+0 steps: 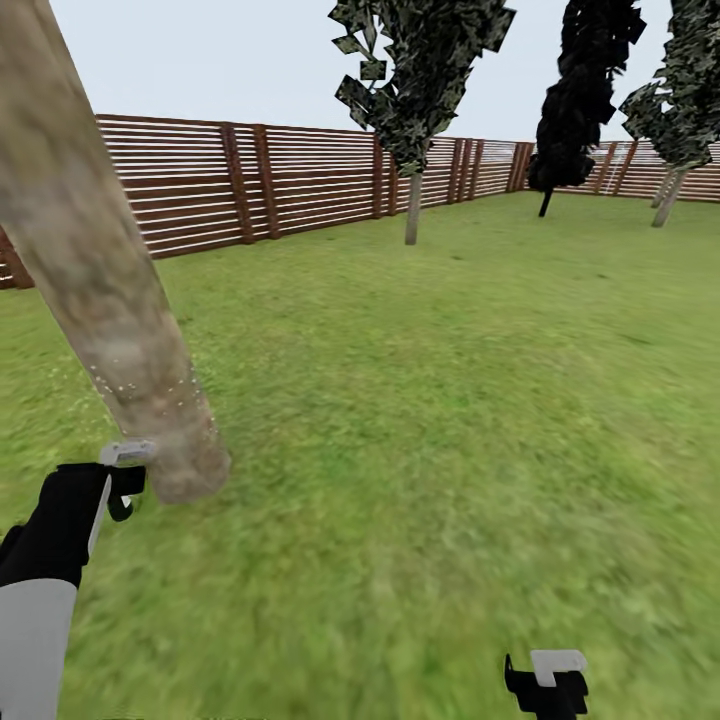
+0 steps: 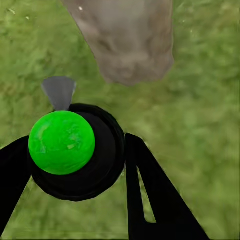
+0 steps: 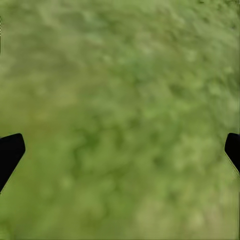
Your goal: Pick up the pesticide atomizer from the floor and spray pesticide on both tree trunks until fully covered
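Observation:
The pesticide atomizer (image 2: 75, 150) is a dark round bottle with a bright green dome on top and a grey nozzle facing the foot of a tree trunk. My left gripper (image 2: 75, 167) is shut on it, one black finger on each side. In the head view this gripper (image 1: 120, 478) hangs low at the left, right beside the base of the thick, pale mottled trunk (image 1: 90, 290), which leans and carries small white specks. A second tree (image 1: 420, 80) stands far back by the fence. My right gripper (image 3: 120, 150) is open over bare grass, at the bottom right of the head view (image 1: 548, 685).
A brown slatted fence (image 1: 300, 180) closes the lawn at the back. A black-leaved tree (image 1: 580, 90) and another green tree (image 1: 685, 90) stand at the far right. Open grass (image 1: 450, 400) stretches between me and them.

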`<state>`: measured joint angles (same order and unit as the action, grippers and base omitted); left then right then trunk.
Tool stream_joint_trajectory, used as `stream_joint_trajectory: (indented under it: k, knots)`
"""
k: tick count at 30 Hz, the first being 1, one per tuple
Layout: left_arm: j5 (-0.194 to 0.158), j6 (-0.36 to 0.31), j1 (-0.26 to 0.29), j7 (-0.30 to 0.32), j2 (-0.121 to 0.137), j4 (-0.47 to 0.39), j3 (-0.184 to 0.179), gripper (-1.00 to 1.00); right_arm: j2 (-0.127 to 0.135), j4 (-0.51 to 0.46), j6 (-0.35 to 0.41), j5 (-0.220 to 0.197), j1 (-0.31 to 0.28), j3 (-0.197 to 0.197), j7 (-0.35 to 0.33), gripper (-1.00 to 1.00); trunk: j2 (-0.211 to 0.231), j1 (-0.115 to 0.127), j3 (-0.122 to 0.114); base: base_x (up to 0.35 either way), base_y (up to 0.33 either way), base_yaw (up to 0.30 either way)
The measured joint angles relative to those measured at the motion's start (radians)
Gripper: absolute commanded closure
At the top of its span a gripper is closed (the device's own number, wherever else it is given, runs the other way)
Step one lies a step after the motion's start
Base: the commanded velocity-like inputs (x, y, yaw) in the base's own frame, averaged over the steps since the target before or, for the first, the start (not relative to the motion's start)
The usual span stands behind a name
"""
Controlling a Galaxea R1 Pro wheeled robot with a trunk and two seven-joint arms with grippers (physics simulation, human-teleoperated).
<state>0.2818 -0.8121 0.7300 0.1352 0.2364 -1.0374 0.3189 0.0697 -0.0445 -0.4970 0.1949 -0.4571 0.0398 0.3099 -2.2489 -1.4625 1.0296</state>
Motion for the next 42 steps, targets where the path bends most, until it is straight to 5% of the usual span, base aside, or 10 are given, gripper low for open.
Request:
stream_joint_trajectory:
  k: [3, 18, 20, 24, 31, 42]
  knots:
    - [-0.015, 0.0, -0.016, -0.05, -0.001, 0.004, 0.0, 1.0, -0.001, 0.0, 0.0, 0.0, 0.0, 0.0, 0.0, -1.0, 0.0, 0.0, 0.0, 0.246, -0.175, 0.274]
    - [-0.02, 0.003, -0.027, -0.046, -0.014, 0.028, 0.026, 1.0, 0.001, -0.001, 0.0, 0.0, 0.0, 0.0, 0.0, -1.0, 0.0, 0.0, 0.0, 0.272, -0.105, 0.071]
    - [-0.022, 0.033, -0.029, -0.044, -0.015, 0.075, 0.066, 1.0, 0.001, -0.001, 0.0, 0.0, 0.0, 0.0, 0.0, -1.0, 0.0, 0.0, 0.0, 0.182, -0.221, 0.089]
    - [-0.023, 0.136, -0.031, -0.057, -0.016, 0.185, 0.08, 1.0, 0.0, 0.0, 0.0, 0.0, 0.0, 0.0, 0.0, -1.0, 0.0, 0.0, 0.0, 0.107, -0.254, 0.247]
    - [-0.019, 0.183, -0.031, -0.058, -0.014, 0.207, 0.118, 1.0, -0.001, 0.0, 0.0, 0.0, 0.0, 0.0, 0.0, -1.0, 0.0, 0.0, 0.0, 0.082, -0.269, 0.274]
    - [-0.017, 0.229, -0.031, -0.06, -0.01, 0.224, 0.124, 1.0, -0.001, 0.0, 0.0, 0.0, 0.0, 0.0, 0.0, -1.0, 0.0, 0.0, 0.0, 0.217, -0.213, 0.07]
